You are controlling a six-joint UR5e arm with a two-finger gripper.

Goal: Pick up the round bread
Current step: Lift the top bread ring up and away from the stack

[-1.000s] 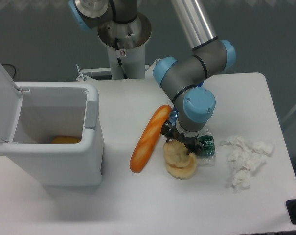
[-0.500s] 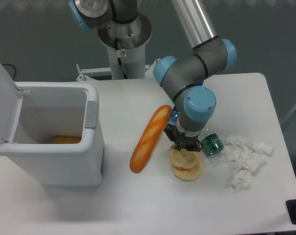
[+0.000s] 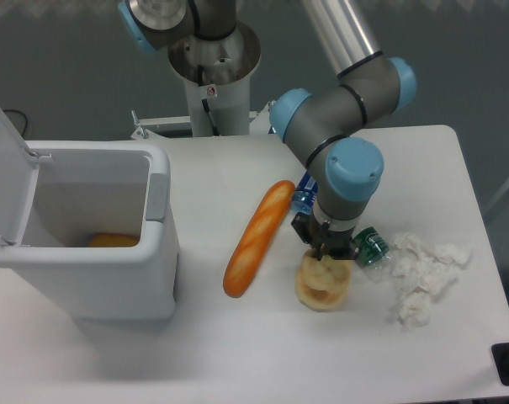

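Black two-finger gripper over pale beige round bread; jaw state can't tell. Green-label clear plastic bottle, text illegible, beside; long orange baguette w/in reach, left.

- One round bread, pale beige, held up under the arm's hand.
- One golden ring-shaped bread on the desk, just under it.
- One long orange baguette.
- One plastic bottle with a green label, partly hidden by the arm.
- One heap of crumpled white paper.
- One white bin, lid open.
- One orange item inside the bin.
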